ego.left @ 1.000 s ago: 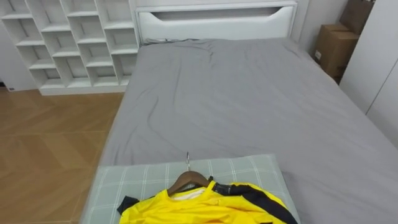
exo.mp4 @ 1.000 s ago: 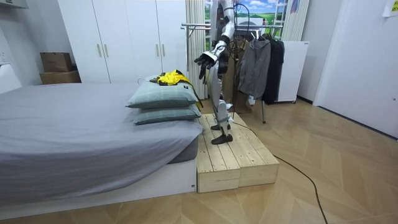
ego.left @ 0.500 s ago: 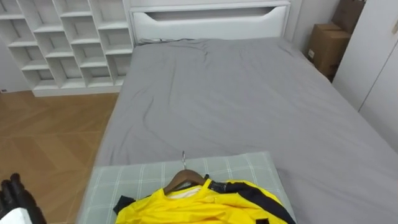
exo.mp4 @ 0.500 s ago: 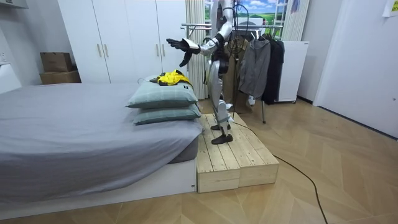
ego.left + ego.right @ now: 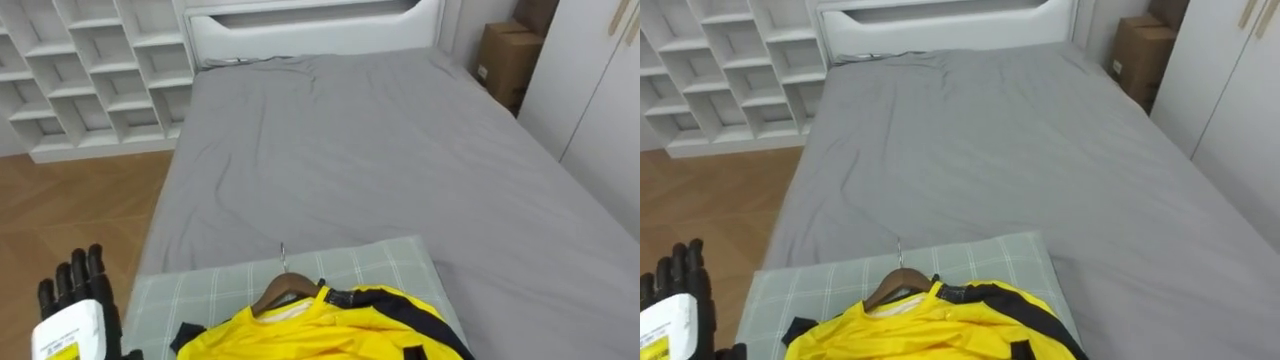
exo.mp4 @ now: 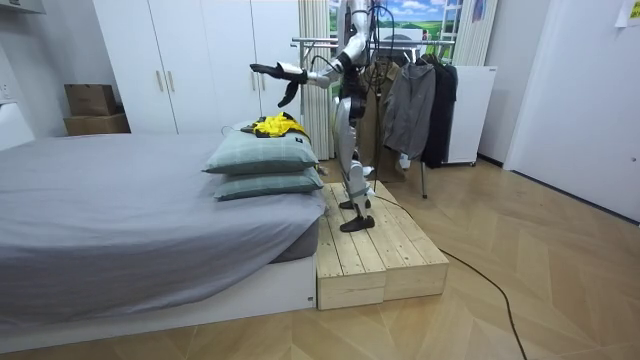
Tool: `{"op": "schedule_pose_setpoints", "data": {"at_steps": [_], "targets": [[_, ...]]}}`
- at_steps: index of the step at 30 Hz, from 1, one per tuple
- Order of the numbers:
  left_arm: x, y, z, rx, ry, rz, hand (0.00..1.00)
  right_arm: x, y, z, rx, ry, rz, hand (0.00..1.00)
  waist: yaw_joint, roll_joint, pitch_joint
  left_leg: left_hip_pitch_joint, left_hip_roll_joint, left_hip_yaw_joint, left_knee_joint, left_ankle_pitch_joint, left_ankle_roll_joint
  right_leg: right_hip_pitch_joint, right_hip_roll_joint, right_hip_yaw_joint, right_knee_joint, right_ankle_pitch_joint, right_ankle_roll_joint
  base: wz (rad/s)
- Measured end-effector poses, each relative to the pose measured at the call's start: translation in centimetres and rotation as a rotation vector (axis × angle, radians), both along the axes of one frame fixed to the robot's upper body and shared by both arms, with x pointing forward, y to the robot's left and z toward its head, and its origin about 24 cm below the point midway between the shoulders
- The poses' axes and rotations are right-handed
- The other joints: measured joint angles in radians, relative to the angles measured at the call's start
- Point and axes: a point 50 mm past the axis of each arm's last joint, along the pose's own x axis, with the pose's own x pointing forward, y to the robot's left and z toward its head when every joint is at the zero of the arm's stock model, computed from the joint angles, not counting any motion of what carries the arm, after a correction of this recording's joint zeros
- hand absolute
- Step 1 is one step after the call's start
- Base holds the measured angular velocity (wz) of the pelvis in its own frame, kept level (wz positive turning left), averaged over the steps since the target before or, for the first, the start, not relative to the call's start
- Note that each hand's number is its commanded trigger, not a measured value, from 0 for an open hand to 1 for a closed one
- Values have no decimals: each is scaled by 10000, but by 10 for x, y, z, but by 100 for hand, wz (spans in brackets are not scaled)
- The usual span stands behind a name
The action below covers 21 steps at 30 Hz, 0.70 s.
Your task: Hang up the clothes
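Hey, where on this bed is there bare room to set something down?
The grey sheet is bare from the pillow to the headboard. The pillow's far corners are free too; its near part is crowded by the yellow shirt on its hanger.

The yellow shirt (image 5: 330, 325) looks like smooth, perhaps synthetic cloth. Its hanger (image 5: 283, 289) is brown wood with a metal hook (image 5: 283, 256); the pillow (image 5: 225, 285) and sheet (image 5: 370, 150) are matt cloth.

Eye views from the head, down along pillow (image 5: 200, 290) and bed (image 5: 350, 150); room view distant, side-on to both.
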Motion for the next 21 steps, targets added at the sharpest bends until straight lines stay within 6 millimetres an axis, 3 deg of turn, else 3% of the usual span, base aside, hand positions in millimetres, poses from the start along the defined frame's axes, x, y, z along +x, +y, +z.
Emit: {"op": "schedule_pose_setpoints", "data": {"at_steps": [6,14,21], "targets": [[14,-13,1,-101,351,-752,0,1,0,0,-91,219,636,0,-481,-14,9,-229,-3,-86,38,0,1,-163,-2,-121,14,14,4,6],[32,-29,-1,-223,881,-1622,0,1,2,-1,-55,432,569,0,-557,-59,16,-415,9,-86,40,13,22,-373,5,-133,44,58,6,0],[42,-35,-6,-255,1369,-1872,0,26,4,-1,-168,-109,623,0,-624,-61,60,-1081,70,-52,329,39,57,-1102,-7,-280,434,58,5,-3]]}}
